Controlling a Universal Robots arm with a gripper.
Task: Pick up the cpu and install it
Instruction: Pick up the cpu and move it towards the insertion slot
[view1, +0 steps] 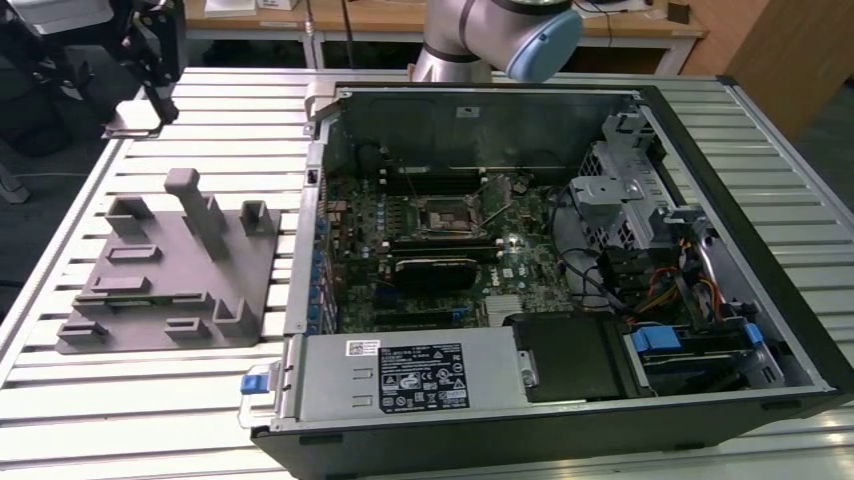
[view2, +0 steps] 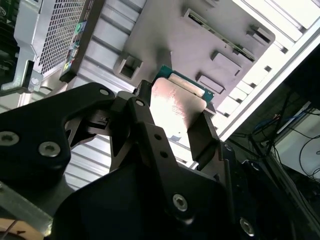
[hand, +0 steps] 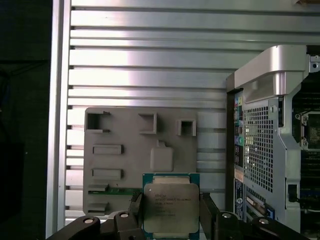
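Claw clamped on cpu, gripping two opp. edges. Cpu held up over grey tray on desk. Pickup done. Install not yet done: socket in PC case looks bare, well apart.

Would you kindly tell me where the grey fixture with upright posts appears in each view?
Exterior view: the grey fixture lies on the slatted table, at the exterior view's left of the computer case.
First wrist view: the fixture lies beyond the cpu held in the gripper, beside the case.
Second wrist view: the fixture likewise beyond the held cpu, beside the case.
Shared landmark: the computer case.
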